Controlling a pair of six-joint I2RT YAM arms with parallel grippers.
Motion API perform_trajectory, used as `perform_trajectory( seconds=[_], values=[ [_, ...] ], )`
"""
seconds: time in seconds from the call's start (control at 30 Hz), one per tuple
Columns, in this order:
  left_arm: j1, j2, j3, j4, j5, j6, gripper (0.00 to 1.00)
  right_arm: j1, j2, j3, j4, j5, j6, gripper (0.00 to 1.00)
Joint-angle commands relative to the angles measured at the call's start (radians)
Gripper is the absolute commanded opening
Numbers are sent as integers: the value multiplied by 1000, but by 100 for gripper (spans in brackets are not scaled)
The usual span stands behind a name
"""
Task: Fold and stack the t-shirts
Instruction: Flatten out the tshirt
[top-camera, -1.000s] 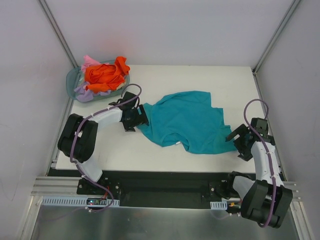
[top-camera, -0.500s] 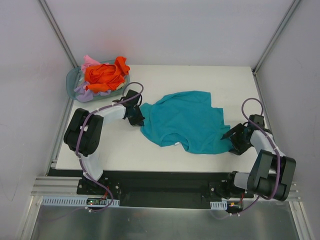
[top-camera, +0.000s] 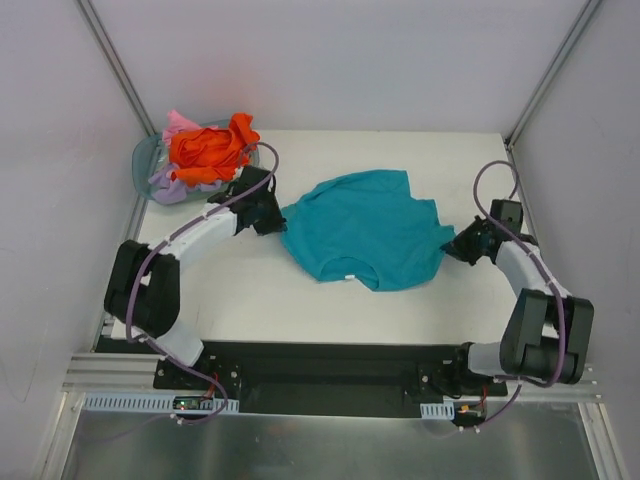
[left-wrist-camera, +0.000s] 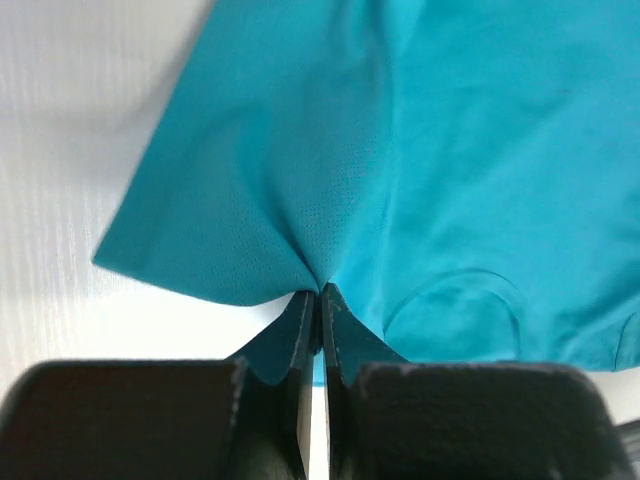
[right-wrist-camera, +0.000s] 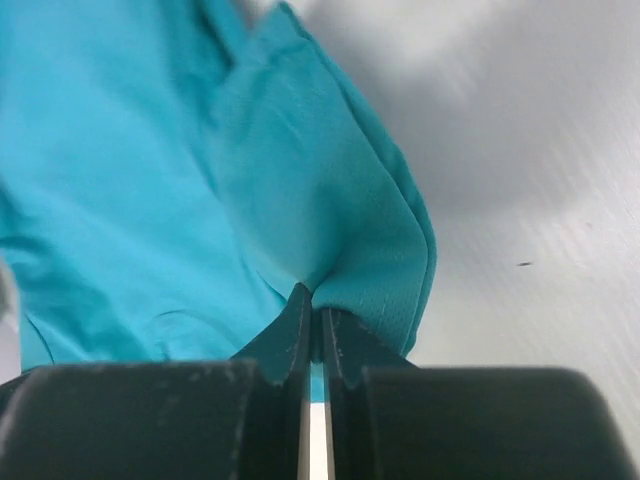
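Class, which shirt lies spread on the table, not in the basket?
The teal t-shirt, alone on the table; the orange shirt, lavender shirt and pink shirt are piled in the basket.

Overhead view: fixed camera above and behind the arms (top-camera: 203, 235), looking down over the whole table (top-camera: 250, 290). Wrist views: each looks along its own fingers (left-wrist-camera: 296, 345), very close to the teal shirt (top-camera: 365, 232) (which fills only part of each); all three views share it.
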Motion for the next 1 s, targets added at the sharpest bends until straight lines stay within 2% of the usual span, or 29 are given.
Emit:
perform_trajectory(
  seconds=[0.0, 0.13, 0.3, 0.43, 0.6, 0.73, 0.87, 0.93, 0.97],
  values=[
    [3, -233, 95, 8, -35, 65, 0, 7, -260, 152, -36, -14, -58, 1],
    [3, -389, 179, 11, -55, 98, 0, 8, -440, 321, -155, -102, -118, 1],
    [3, -555, 310, 25, -43, 143, 0, 8, -616, 508, -194, -56, -129, 1],
    [3, -623, 449, 26, -20, 212, 0, 8, -627, 755, -243, -59, -163, 1],
    [3, -659, 508, 26, -92, 253, 0, 8, -537, 913, -364, -100, -174, 1],
    [3, -649, 448, 26, -157, 247, 0, 8, -492, 849, -424, -132, -174, 1],
    [3, -595, 313, 26, -177, 195, 0, 8, -508, 629, -415, -123, -178, 1],
    [3, -540, 215, 28, -183, 146, 0, 8, -514, 472, -396, -59, -186, 1],
    [3, -519, 183, 28, -175, 134, 0, 8, -512, 405, -384, -36, -186, 6]
  ],
)
